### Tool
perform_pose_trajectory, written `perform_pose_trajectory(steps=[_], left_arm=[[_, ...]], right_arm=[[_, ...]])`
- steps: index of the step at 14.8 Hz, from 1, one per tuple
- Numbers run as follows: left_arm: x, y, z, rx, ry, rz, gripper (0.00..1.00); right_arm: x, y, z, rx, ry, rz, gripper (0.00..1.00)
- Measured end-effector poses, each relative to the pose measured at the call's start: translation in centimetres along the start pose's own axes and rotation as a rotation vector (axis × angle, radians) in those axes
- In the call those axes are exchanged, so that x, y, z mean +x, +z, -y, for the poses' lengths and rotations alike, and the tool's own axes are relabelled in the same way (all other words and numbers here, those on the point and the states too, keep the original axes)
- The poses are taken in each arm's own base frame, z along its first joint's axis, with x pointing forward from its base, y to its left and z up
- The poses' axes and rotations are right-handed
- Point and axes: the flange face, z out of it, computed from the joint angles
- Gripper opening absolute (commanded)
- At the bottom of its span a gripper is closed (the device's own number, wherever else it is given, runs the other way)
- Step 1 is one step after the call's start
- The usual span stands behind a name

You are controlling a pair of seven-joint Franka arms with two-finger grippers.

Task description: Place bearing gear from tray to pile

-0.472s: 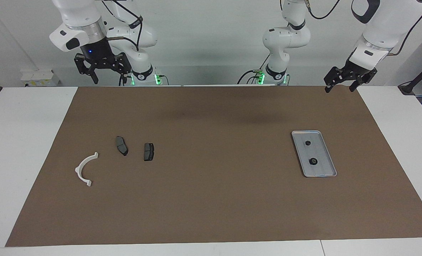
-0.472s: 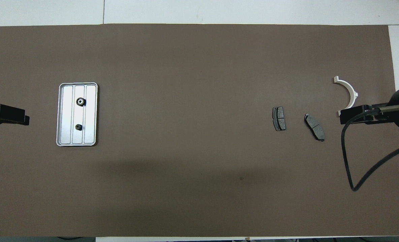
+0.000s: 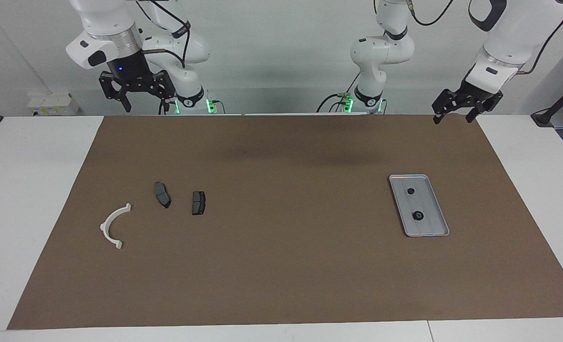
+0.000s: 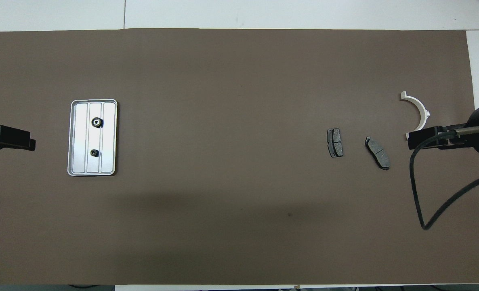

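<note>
Bearing gear lying in silver tray beside smaller black part, well apart from left gripper and right gripper, both hanging open-jawed, gripping nothing.

Layout of parts on the surface.
The tray, toward the left arm's end, holds two gears in line, one nearer the robots. The pile lies well apart, toward the right arm's end: two pads side by side, the bracket beside them, slightly farther from the robots.
</note>
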Motion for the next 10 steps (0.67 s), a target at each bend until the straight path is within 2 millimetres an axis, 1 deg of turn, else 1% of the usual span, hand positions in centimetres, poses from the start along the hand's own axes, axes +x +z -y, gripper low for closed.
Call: perform_pose_trajectory(steps=[6, 8, 10], left_arm=[[0.1, 0.0, 0.0, 0.0, 0.0, -0.012, 1.0], [0.3, 0.4, -0.1, 0.0, 0.001, -0.014, 1.0], [1.0, 1.6, 0.0, 0.001, 0.001, -0.047, 1.0]], right_arm=[[0.0, 0.0, 0.0, 0.0, 0.0, 0.0, 1.0], [0.0, 0.0, 0.0, 0.0, 0.0, 0.0, 1.0], [0.0, 0.0, 0.0, 0.0, 0.0, 0.0, 1.0]])
